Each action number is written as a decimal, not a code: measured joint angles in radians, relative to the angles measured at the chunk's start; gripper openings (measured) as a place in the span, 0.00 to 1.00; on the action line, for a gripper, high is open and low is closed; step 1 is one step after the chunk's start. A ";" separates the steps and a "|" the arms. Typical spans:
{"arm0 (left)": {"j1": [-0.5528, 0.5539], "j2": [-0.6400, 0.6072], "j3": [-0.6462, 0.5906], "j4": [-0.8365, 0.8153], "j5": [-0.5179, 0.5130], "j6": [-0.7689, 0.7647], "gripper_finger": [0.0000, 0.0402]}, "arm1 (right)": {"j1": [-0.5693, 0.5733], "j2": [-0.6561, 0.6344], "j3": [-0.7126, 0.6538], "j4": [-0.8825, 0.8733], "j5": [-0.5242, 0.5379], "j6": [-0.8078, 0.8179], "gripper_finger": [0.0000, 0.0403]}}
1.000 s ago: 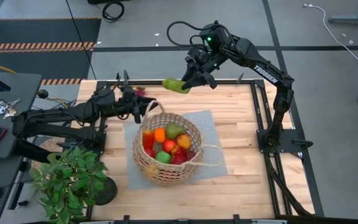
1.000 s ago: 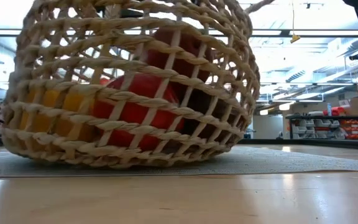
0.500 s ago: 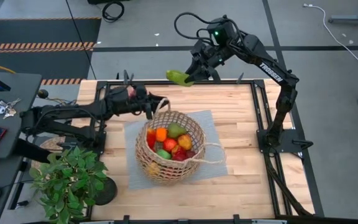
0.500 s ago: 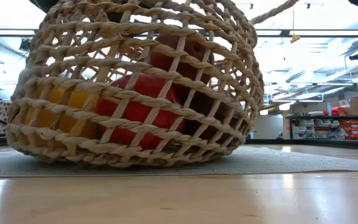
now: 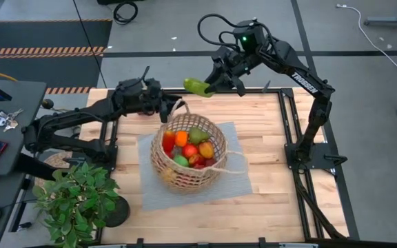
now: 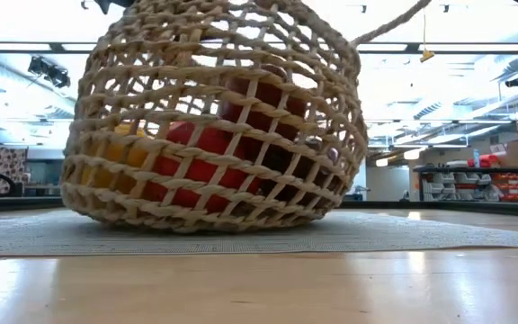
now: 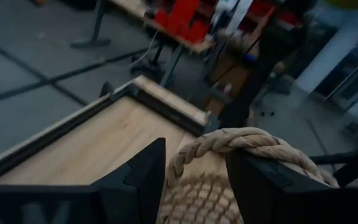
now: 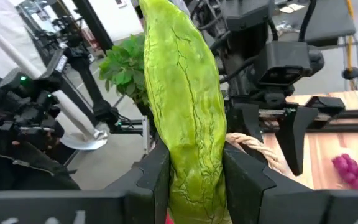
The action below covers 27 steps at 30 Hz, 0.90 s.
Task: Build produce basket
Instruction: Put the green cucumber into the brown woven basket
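Observation:
The tan woven basket stands upright on a grey mat, filled with red, orange, yellow and green produce. My left gripper reaches in from the table's left and is shut on the basket's far loop handle. My right gripper hangs high over the table's far edge, shut on a long green vegetable. A purple grape bunch lies on the wood beyond the basket. In the low view the basket wall fills about half the picture's width. My left gripper pinches the top of the rope loop handle between its two fingers. The fingers come nearly level from the table's left and lie across the rope. The loop stands drawn up, and the basket's base rests flat on the mat. My right gripper pinches the green vegetable near its lower end between both fingers. The fingers lie across it, nearly level, reaching from the table's right. It is lifted clear and sticks out past the fingertips toward the table's left.
A leafy potted plant stands at the near left corner. The second loop handle lies out over the mat on the basket's right. Bare wood lies right of the mat, bounded by a dark frame rail.
My left gripper has gone toward the table's far right and a little up, keeping its hold on the loop handle. The basket has been dragged with it toward the far edge. My right gripper has risen slightly with the green vegetable.

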 joint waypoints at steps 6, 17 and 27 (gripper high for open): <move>0.016 0.000 0.002 -0.103 0.026 -0.020 0.45 | 0.001 -0.001 0.000 -0.022 0.015 -0.003 0.31; 0.070 -0.041 0.101 -0.567 0.037 0.063 0.68 | 0.020 -0.001 0.000 -0.036 0.034 -0.006 0.31; 0.145 -0.220 0.136 -0.679 -0.104 0.111 0.57 | 0.077 -0.001 0.000 -0.046 0.231 -0.039 0.31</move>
